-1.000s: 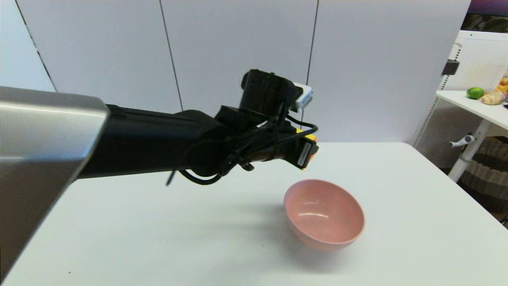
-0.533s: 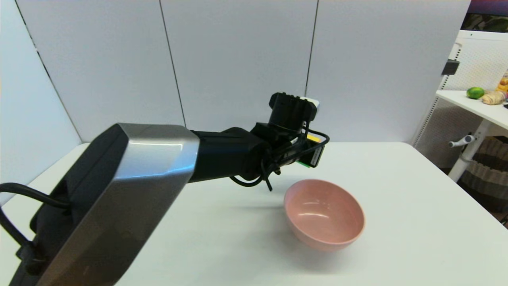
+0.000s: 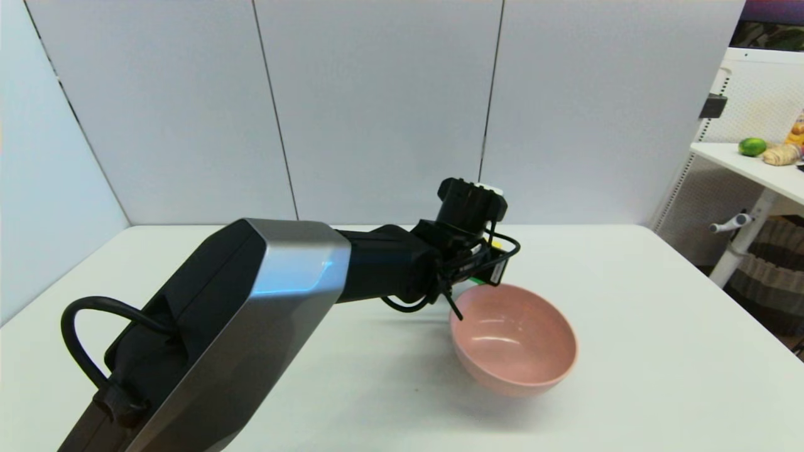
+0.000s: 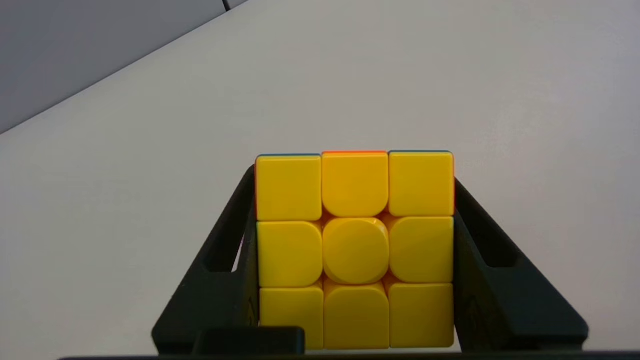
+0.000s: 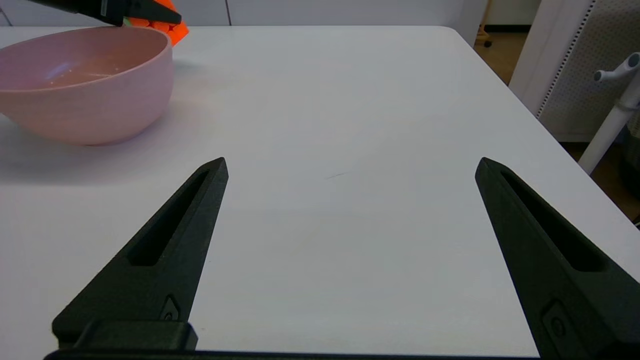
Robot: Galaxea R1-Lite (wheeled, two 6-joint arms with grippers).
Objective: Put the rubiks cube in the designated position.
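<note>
cube (image 4: 355, 250) sits clamped between the left gripper (image 4: 354, 210)'s two black fingers (image 4: 235, 260), yellow face to the wrist camera — squeezed on opposite sides so it can't twist out. it's in the air just behind the far rim of the pink bowl (image 3: 553, 370), over the white table (image 3: 659, 376). my read: the spot is behind the bowl, not in it. against a second ago the arm has dropped and reached farther out, and the cube is now low by the rim. right gripper (image 5: 350, 170) idles over bare table to the bowl's right — fingers spread wide, nothing between them.
</note>
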